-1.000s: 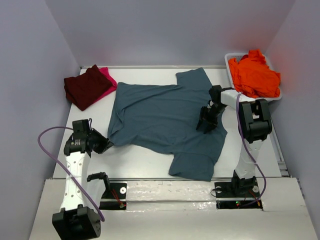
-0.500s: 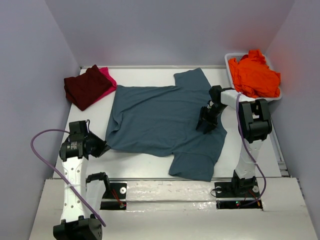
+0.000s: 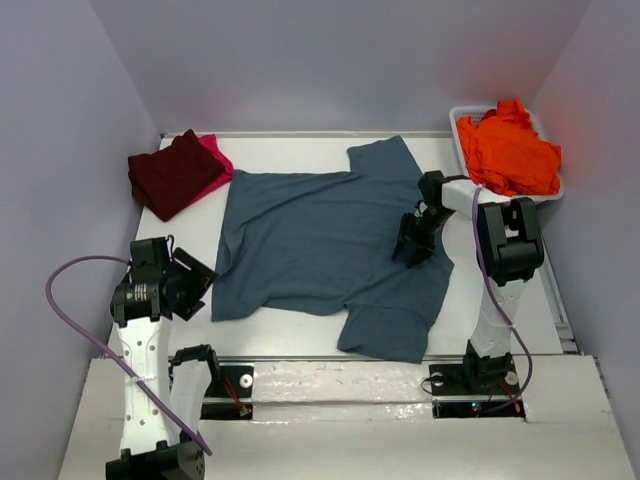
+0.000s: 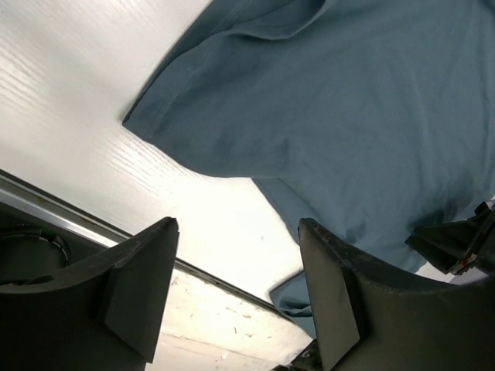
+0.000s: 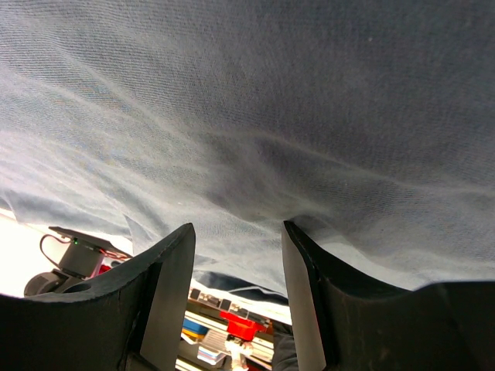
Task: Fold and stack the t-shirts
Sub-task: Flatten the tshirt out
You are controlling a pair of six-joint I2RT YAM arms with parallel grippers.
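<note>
Lying flat on table (image 3: 285,332), teal-blue t-shirt (image 3: 320,235) beneath right hand (image 3: 411,249).

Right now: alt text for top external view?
A slate teal-blue t-shirt lies spread on a white table, the right gripper open on its right side, the left gripper open beside its near-left corner. A folded dark maroon shirt lies on a bright pink one far-left; a crumpled orange shirt fills a white plastic tub.

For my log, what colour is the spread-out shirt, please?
The shirt is slate teal-blue; top external shows best.
</note>
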